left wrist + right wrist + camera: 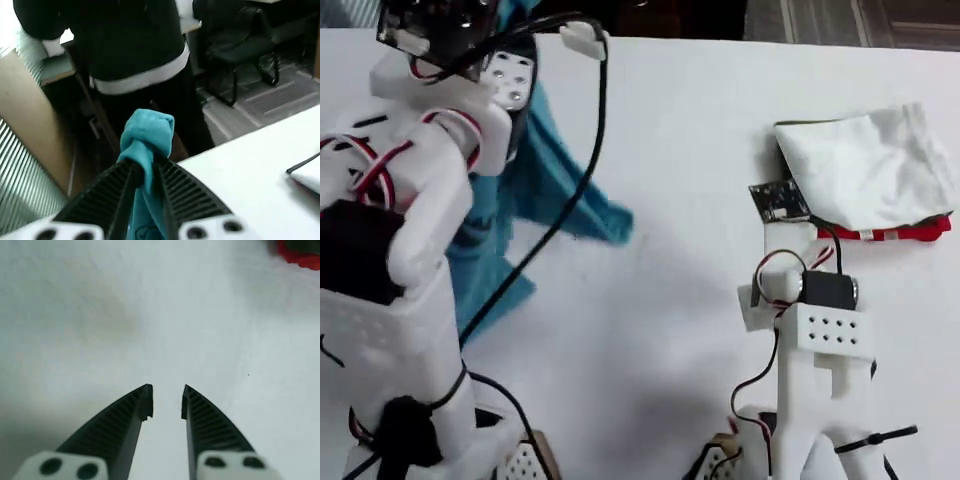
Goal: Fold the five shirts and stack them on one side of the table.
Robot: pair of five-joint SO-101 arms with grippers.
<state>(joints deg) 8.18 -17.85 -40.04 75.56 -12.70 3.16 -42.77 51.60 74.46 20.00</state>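
A teal shirt (545, 190) hangs from my left arm (415, 190) at the table's back left, its lower part trailing onto the white table (670, 300). In the left wrist view my left gripper (145, 172) is shut on a bunched fold of the teal shirt (148, 134), held above the table's far edge. A folded white shirt (868, 165) lies on a folded red shirt (905, 232) at the right. My right arm (820, 320) stands just in front of that stack. My right gripper (166, 401) is open over bare table, with the red shirt (300, 252) farther off.
A black cable (592, 150) runs from the left arm across the teal shirt. Bare white table spreads between the two arms and along the back. Both arm bases stand at the front edge (520, 460).
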